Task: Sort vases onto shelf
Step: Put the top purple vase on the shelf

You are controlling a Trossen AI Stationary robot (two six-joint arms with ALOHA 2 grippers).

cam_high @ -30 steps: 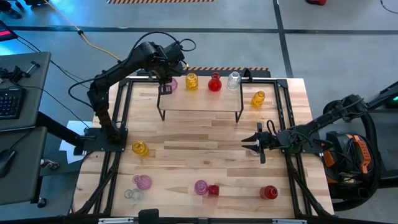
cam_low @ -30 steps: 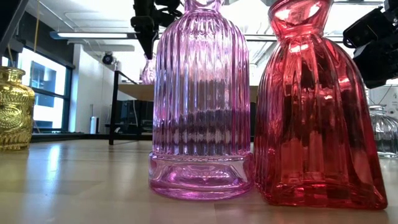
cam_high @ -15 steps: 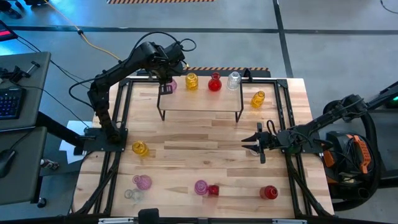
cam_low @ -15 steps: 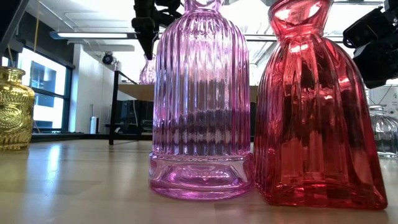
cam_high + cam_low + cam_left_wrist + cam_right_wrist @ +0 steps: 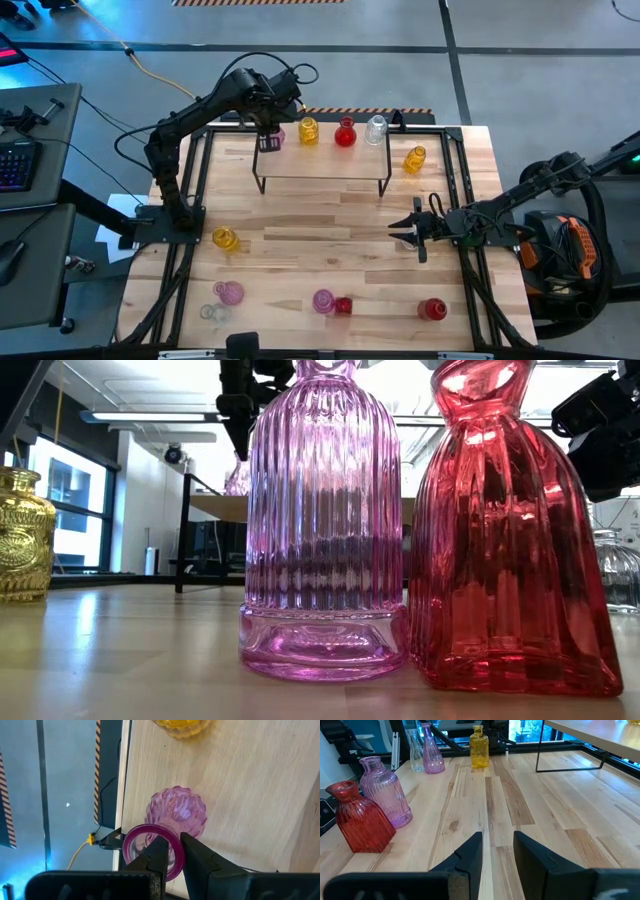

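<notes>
Four vases stand on the shelf [image 5: 320, 160]. Left gripper [image 5: 172, 851] pinches the pink vase [image 5: 175, 817] rim at the shelf's left end. Right gripper [image 5: 402, 227] idles mid-table, fingers parted, holding nothing.

no readable text, label, brand, number or sign shows in any view.

- I saw glossy ribbed glass vases: pink [image 5: 322, 520], red [image 5: 510, 540].
- The table [image 5: 330, 250] was pale, smooth wood.
- My gripper fingers [image 5: 470, 852] looked matt black.
</notes>
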